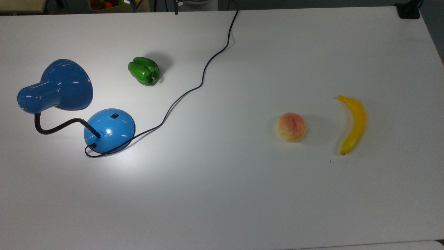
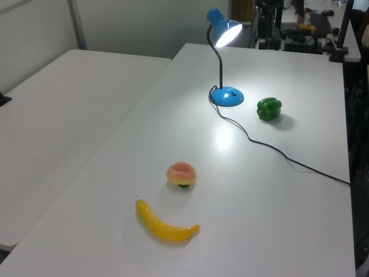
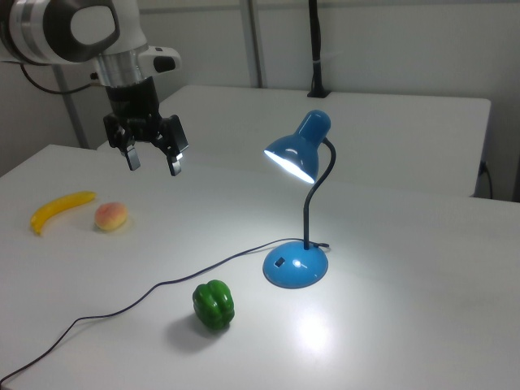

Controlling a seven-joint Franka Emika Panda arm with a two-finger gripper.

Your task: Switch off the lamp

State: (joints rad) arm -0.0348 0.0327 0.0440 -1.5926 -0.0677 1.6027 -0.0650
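The lamp (image 1: pixel 109 130) stands at the left of the top view, on a white table (image 1: pixel 222 194). Its blue shade (image 3: pixel 294 154) glows in the right view, lit, and throws a bright patch on the table beside the round base (image 3: pixel 296 266). A small dark switch (image 1: pixel 114 116) sits on top of the base. The black bent neck (image 3: pixel 313 203) rises from the base's rear edge. The cord (image 1: pixel 194 86) loops round the base and snakes away to the upper middle of the top view, where it runs off the table's far edge.

A green pepper (image 1: pixel 144 71) lies near the base, toward the upper part of the top view, apart from the cord. A peach (image 1: pixel 292 126) and a banana (image 1: pixel 353 124) lie close together at the right of the top view, well apart from the lamp.

In the right view the gripper (image 3: pixel 152 158) hangs in the upper left of the frame, above the table, its fingers spread wide and holding nothing. It is nearer to the pepper and the lamp than to the peach and banana. The arm (image 3: pixel 73 32) is cut off by the frame's upper left corner.
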